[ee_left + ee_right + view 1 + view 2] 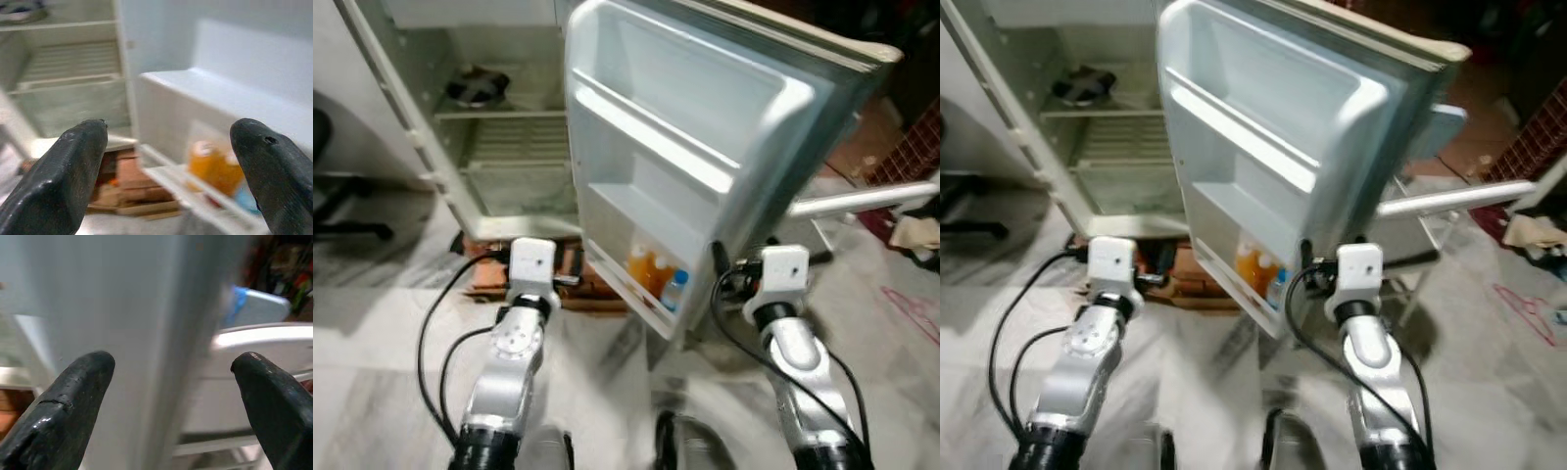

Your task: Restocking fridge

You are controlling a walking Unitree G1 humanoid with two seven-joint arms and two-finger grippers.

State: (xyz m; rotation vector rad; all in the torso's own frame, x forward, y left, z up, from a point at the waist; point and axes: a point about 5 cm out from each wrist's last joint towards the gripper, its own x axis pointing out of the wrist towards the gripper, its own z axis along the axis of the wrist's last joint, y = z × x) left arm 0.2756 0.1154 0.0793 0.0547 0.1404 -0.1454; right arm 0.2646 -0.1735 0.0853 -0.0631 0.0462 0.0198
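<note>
Left hand (166, 171), fingers (63, 176) spread wide apart and holding nothing, points toward the fridge (499, 127), whose door (695, 147) stands swung open toward the robot. Right hand (171, 406), its fingers (68, 401) likewise apart and empty, faces the outer edge of that door, close to it. Two orange bottles (648, 272) and a clear bottle with a blue cap (674, 290) stand side by side in the lowest door shelf (636, 294); the door shelves above them hold nothing that can be made out. Inside the fridge, a dark dish (476, 86) sits on an upper wire shelf (499, 115), with a slatted shelf below it. Brick-coloured blocks (573, 284) lie under the fridge's front edge, on a pale marble floor (372, 352). Beyond the door, on its far side from the fridge, a long silver bar (862, 199) juts across a cluttered corner
</note>
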